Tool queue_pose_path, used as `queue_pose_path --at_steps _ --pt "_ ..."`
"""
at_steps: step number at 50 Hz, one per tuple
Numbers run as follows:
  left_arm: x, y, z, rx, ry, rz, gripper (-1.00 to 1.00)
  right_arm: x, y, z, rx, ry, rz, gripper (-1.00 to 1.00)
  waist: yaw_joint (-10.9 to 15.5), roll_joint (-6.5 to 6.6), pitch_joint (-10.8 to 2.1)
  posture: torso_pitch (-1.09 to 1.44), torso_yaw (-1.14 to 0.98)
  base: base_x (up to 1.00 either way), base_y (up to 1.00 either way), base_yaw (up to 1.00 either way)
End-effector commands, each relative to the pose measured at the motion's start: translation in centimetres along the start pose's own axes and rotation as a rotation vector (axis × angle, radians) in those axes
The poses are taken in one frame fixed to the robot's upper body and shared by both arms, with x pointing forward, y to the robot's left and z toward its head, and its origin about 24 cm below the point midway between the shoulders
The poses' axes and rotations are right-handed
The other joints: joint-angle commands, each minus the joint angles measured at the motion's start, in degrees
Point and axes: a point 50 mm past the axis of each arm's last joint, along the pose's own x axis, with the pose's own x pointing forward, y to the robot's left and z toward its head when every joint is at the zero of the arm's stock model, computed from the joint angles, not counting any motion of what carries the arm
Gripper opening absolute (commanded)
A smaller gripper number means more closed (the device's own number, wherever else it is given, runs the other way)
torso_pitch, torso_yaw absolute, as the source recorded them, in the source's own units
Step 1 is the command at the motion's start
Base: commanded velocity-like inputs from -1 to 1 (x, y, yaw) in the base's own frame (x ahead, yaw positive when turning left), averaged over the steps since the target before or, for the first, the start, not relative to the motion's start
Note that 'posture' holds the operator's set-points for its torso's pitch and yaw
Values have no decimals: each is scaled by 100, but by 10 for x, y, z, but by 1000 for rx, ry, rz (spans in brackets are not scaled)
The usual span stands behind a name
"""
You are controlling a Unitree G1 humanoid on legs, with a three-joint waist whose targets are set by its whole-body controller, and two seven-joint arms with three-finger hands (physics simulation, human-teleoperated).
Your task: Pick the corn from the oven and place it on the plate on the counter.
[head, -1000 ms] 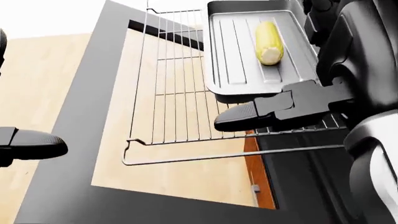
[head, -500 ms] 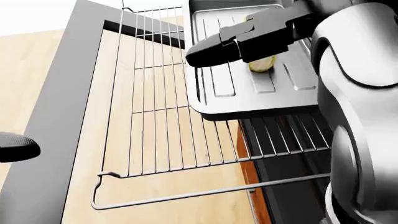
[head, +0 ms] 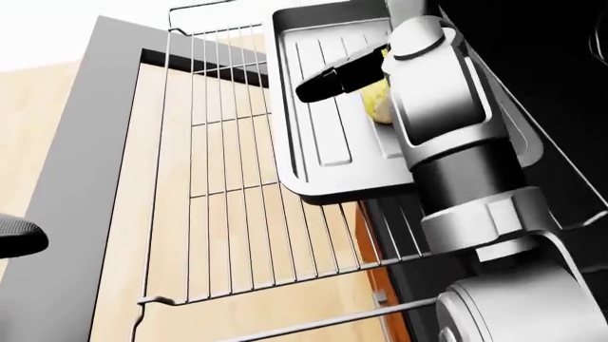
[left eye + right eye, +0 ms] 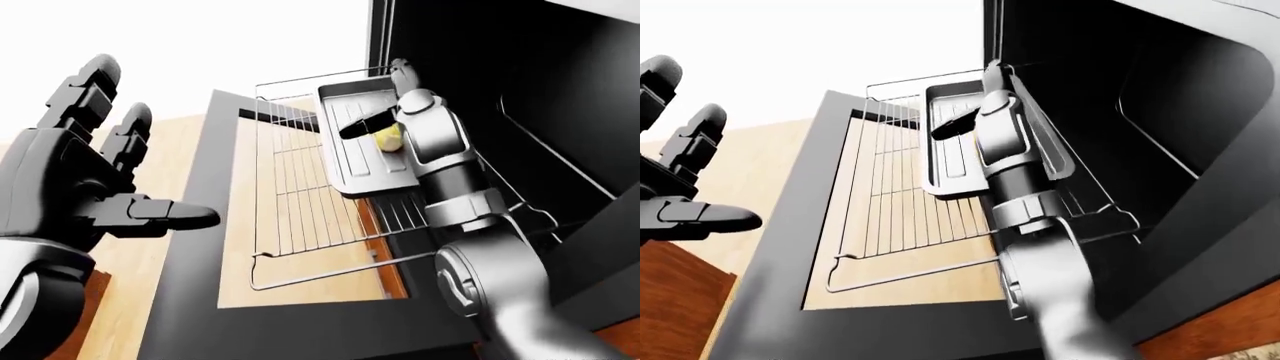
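The yellow corn (image 3: 377,101) lies in a grey metal tray (image 3: 323,153) on the pulled-out wire oven rack (image 3: 237,206), at the top of the head view. My right hand (image 3: 353,84) reaches over the tray and stands at the corn. One dark finger (image 3: 328,82) lies stretched out to the left across the tray; the forearm hides the other fingers and most of the corn. My left hand (image 4: 120,187) is open and empty with fingers spread, at the left of the left-eye view, apart from the oven. No plate is in view.
The open oven door (image 3: 76,164), a grey frame around a window, spreads under the rack. The black oven cavity (image 4: 520,90) fills the right of the eye views. Wood-coloured cabinet fronts (image 4: 680,300) show at the lower left.
My right arm has reached further up over the tray, from below the corn to over it. The camera has shifted, so rack and tray sit differently in the picture.
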Motion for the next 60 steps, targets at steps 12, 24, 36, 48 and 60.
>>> queue_pose_path --at_steps 12,24,36,48,60 --pt "0 6 12 12 -70 32 100 7 -10 -10 -49 66 -84 100 32 -37 -162 0 0 0 0 0" --pt "-3 10 12 15 -73 37 100 16 5 -30 -189 71 -110 29 52 -37 -186 0 0 0 0 0" --pt "-4 18 7 19 -66 47 100 15 40 -30 -307 2 -109 -3 -7 10 -230 0 0 0 0 0" --pt "-6 19 8 26 -67 51 100 17 15 -28 -385 -41 -226 -100 9 3 -228 0 0 0 0 0" --pt "-6 16 9 31 -68 48 100 -7 -36 27 -310 -227 -360 -100 66 -44 -212 0 0 0 0 0"
